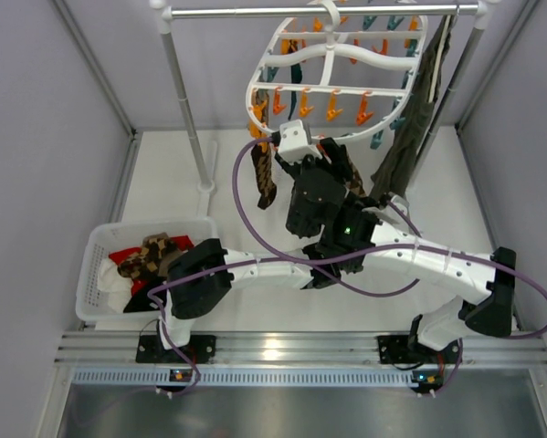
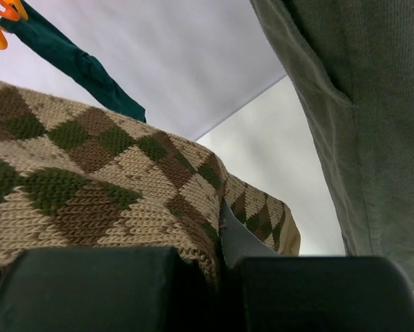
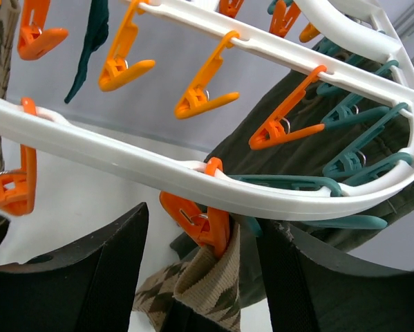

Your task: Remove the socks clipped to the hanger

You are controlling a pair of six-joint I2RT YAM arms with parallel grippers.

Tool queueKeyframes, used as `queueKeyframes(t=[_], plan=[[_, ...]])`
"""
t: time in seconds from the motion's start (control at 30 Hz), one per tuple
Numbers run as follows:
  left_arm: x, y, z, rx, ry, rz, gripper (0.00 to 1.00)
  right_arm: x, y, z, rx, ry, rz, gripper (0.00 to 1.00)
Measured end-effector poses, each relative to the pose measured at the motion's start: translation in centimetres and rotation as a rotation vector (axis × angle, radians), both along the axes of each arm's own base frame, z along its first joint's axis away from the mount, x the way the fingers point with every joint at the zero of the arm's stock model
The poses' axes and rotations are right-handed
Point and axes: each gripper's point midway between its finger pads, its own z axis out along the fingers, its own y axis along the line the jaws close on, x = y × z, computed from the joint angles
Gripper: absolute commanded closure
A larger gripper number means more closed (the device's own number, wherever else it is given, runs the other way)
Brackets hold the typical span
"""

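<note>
Above a white table [image 1: 163,182], the left gripper [image 2: 224,277] is clenched on an argyle sock [image 2: 89,194]. The right gripper [image 3: 201,220] stands released around an orange clip [image 3: 196,220] pinning argyle knit to the hanger [image 3: 124,158] rim.

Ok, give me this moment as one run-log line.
left gripper: shut on argyle sock | right gripper: open, straddling orange clip on hanger | status: clip not yet released

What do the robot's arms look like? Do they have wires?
Both the left arm and right arm are white tubes with chunky black joints. Purple cables loop along them, a green light glows, and the fingers are black.
</note>
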Motion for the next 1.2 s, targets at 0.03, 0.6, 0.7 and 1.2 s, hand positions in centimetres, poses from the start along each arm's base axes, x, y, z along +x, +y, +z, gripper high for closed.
queueKeyframes(t=[0.03,0.6,0.7,1.2], plan=[[0.0,0.0,0.0,-0.002,0.001,-0.001,1.00,0.1,-0.2,0.2,0.004,-0.004,-0.006,0.41],[0.0,-0.1,-0.3,-0.042,0.015,-0.006,1.00,0.6,-0.1,-0.1,0.000,0.011,0.015,0.85],[0.0,0.5,-2.2,-0.053,0.042,-0.011,1.00,0.7,0.4,-0.2,0.026,0.020,0.048,0.95],[0.4,2.7,-6.2,-0.147,0.146,-0.042,1.00,1.2,2.2,-1.8,0.099,0.100,0.203,0.97]])
